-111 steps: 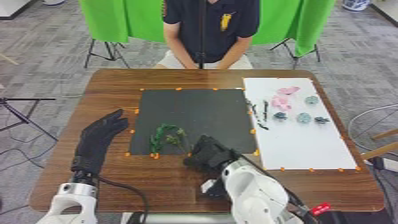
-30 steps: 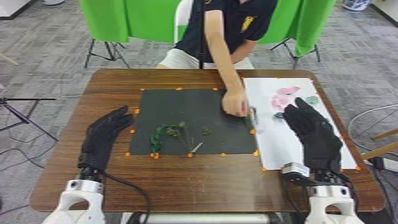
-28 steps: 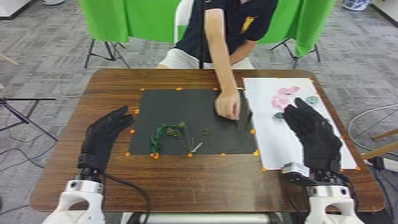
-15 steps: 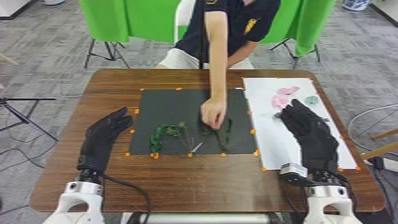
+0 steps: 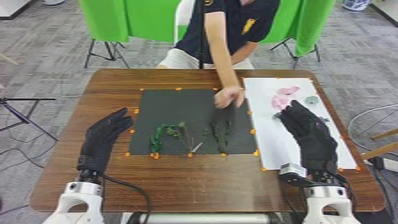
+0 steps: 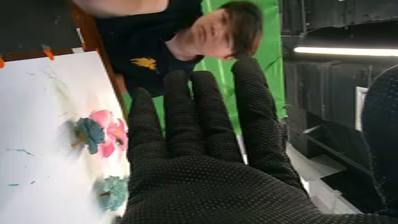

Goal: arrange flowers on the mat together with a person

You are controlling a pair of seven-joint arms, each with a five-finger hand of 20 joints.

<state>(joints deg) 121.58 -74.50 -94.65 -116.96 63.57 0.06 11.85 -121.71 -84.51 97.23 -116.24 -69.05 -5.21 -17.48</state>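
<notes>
Head view: slender leafy green stems (image 5: 157, 141) on dark rectangular mat (image 5: 178, 107).

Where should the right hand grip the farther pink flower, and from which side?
Probably by its outer petals, from above: the flower lies low and spread on the white mat, with another pink flower close on its near side and a blue-green one to its right.

No text, label, brand, number or sign is legible in either the head view or the right wrist view. One yellow mark (image 6: 144, 63) is noted on the chest of a dark shirt (image 6: 133, 44); no letter or figure can be made out.
</notes>
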